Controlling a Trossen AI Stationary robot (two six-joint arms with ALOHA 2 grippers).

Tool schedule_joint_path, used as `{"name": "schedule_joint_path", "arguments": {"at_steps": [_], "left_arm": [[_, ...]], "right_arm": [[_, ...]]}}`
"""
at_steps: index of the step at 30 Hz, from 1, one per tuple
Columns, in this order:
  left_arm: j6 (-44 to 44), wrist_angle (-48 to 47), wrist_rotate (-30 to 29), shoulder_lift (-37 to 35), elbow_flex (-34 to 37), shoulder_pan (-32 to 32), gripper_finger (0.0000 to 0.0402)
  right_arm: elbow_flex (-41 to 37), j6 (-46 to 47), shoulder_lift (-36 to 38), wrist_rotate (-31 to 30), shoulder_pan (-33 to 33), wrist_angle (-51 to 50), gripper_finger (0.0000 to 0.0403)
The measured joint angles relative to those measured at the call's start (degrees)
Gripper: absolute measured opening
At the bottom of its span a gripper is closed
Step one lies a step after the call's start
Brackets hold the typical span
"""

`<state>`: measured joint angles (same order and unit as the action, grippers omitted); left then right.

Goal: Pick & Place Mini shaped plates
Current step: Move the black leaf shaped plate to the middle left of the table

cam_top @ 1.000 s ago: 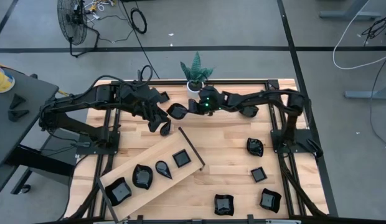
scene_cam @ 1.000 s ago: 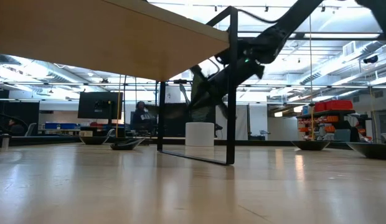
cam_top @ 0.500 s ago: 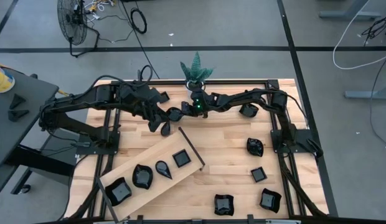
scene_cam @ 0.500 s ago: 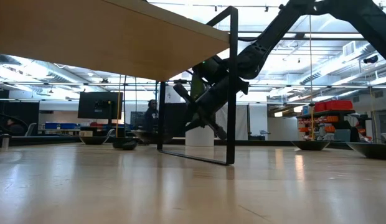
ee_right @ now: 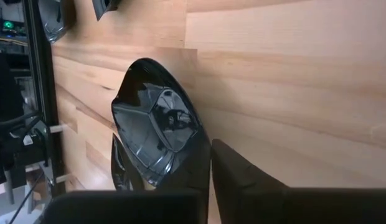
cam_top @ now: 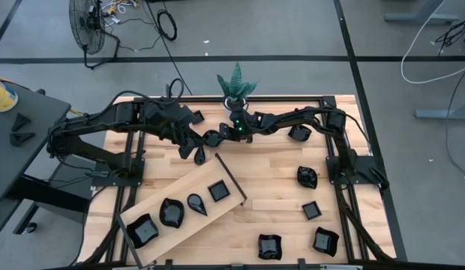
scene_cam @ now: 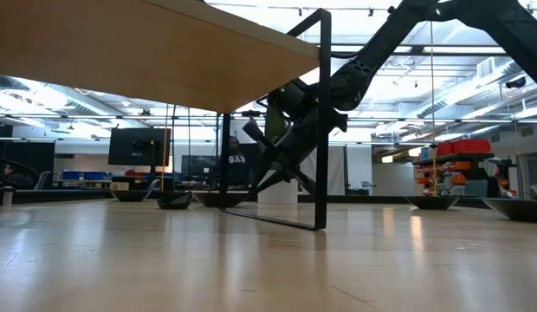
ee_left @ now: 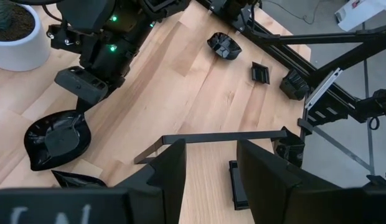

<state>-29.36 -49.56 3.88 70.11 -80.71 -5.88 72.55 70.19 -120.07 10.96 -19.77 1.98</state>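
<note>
The mini plates are glossy black dishes. My right gripper [cam_top: 220, 136] reaches across the far side of the table and is shut on one leaf-shaped plate [cam_top: 211, 137], also visible in the left wrist view [ee_left: 56, 140]. A second plate [cam_top: 200, 155] lies on the table just nearer. My left gripper [cam_top: 193, 148] hovers open beside both, touching nothing; its fingers [ee_left: 174, 171] frame the board's black leg frame. Several plates [cam_top: 172, 212] sit on the light wooden board [cam_top: 161, 199]. My right gripper pinches the leaf-shaped plate by its rim [ee_right: 199, 146] between the two fingers [ee_right: 240, 177]. It comes in from the table's right, slanting down. The plate lies low, its underside on or just above the tabletop [ee_left: 31, 165], hollow side up.
More plates lie on the right half of the table [cam_top: 307, 177] [cam_top: 312, 210] [cam_top: 325, 241] [cam_top: 269, 246], and one under the right arm [cam_top: 300, 133]. A white pot with a green plant [cam_top: 236, 94] stands at the far edge, close behind the right gripper. Black frame rails run along both sides.
My right gripper has carried the plate down, from mid-air to the tabletop beside my left gripper. In the low view a dish now shows at table level under the arm. My left arm has kept still.
</note>
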Motion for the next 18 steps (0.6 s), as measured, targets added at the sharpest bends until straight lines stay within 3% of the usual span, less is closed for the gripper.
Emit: {"name": "schedule_joint_path", "arguments": {"at_steps": [10, 18], "left_arm": [[-0.02, 0.00, -0.52, 0.00, 0.00, -0.01, 0.0147], [-0.23, 0.00, -1.61, -0.02, 0.00, -0.47, 0.0147]], "right_arm": [[0.00, -1.93, 0.00, 1.31, 0.04, 0.20, 0.0082], [-0.02, -8.67, 3.46, 5.03, -0.16, 0.59, 0.0171]]}}
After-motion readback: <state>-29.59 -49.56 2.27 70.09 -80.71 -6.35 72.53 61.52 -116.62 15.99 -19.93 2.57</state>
